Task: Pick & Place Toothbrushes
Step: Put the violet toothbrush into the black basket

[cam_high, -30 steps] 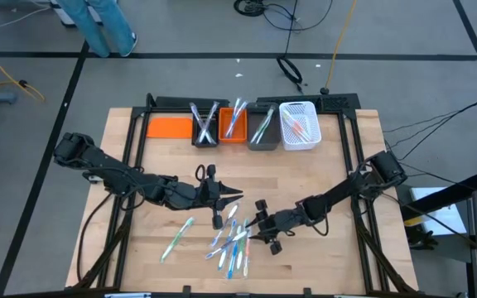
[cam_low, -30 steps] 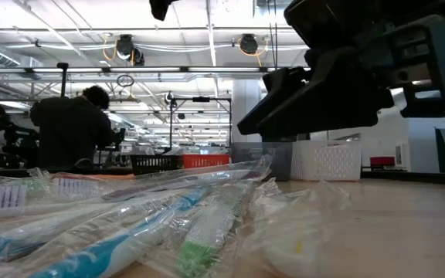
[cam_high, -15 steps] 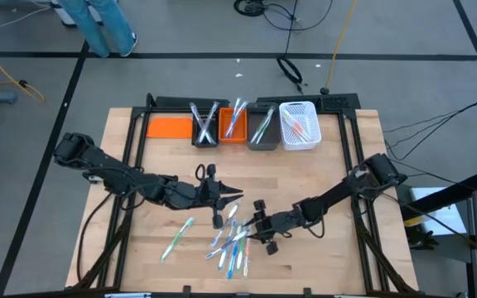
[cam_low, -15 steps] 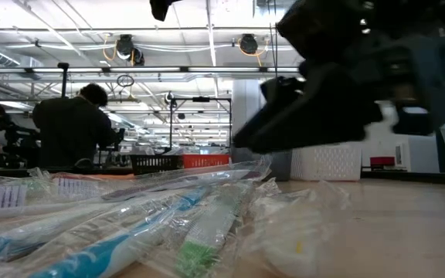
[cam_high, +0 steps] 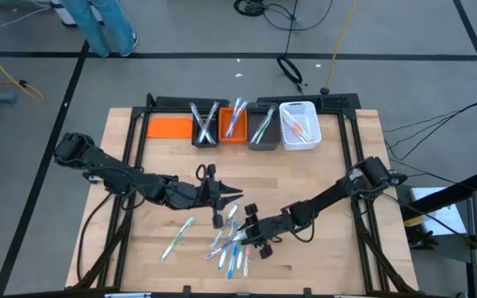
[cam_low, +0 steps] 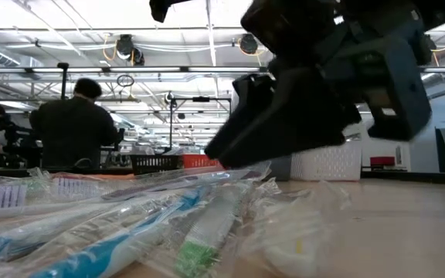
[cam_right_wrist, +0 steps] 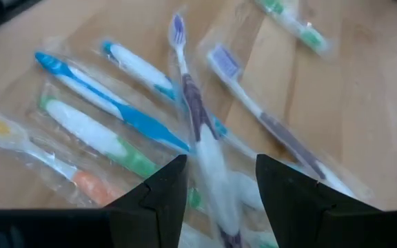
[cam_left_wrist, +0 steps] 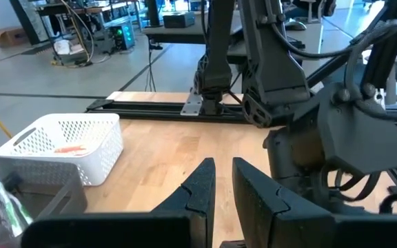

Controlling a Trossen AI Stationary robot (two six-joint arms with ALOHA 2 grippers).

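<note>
Down low over the bench (cam_high: 321, 174), right pincer (cam_high: 244, 234) open, fingers (cam_right_wrist: 158, 186) spread above a purple-and-white brush in the heap of toothbrushes (cam_high: 232, 240), nothing gripped. Heap lying near the front middle of the bench, mostly in clear wrappers: blue, green, orange-tipped and purple ones fanned out, one green brush (cam_high: 177, 237) apart to the left. More brushes standing in the bins (cam_high: 222, 124) along the far edge, beside a white basket (cam_high: 299, 126). Left pincer (cam_high: 233, 194) hovering just behind the heap, fingers (cam_left_wrist: 202, 182) slightly parted, empty. Beyond the bench, a person (cam_low: 73, 123) with back turned.
</note>
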